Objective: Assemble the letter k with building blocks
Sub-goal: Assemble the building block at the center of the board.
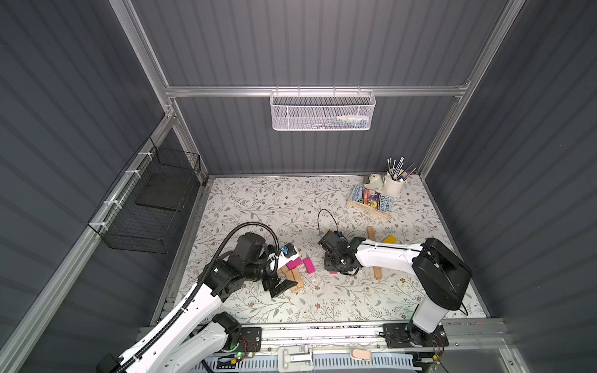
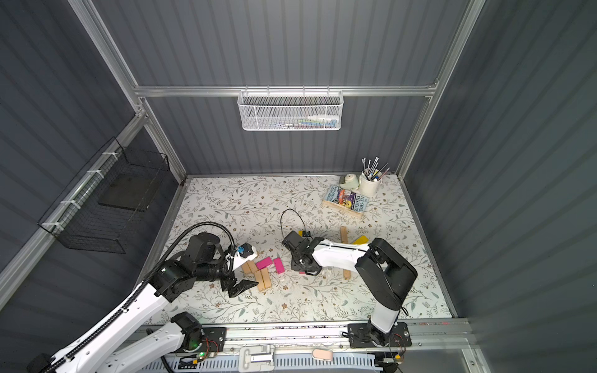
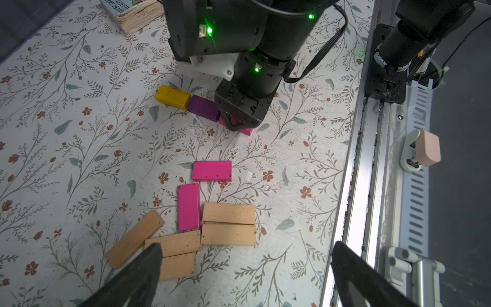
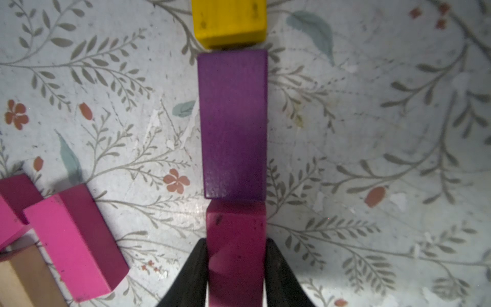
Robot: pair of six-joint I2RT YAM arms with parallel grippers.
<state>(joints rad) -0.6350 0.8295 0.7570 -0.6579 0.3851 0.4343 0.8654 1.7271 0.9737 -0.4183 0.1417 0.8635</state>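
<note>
My right gripper (image 4: pixel 236 242) is shut on a magenta building block (image 4: pixel 236 255) that lies on the mat, end to end with a purple block (image 4: pixel 233 125) and a yellow block (image 4: pixel 229 22). The left wrist view shows the same row: yellow (image 3: pixel 172 97), purple (image 3: pixel 203 107), and the magenta end (image 3: pixel 247 131) under the right gripper (image 3: pixel 239 125). Two loose magenta blocks (image 3: pixel 211 171) lie beside several tan blocks (image 3: pixel 228 212). My left gripper (image 3: pixel 246 248) stands open and empty just beside that pile, and it shows in both top views (image 1: pixel 282 287) (image 2: pixel 244 287).
Two tan bars (image 1: pixel 371 233) (image 1: pixel 377 273) and a yellow block (image 1: pixel 389 239) lie by the right arm. A thick book, a tape roll (image 1: pixel 374 179) and a brush cup (image 1: pixel 394 184) stand at the back right. The metal front rail (image 3: pixel 372 159) runs close to the left gripper.
</note>
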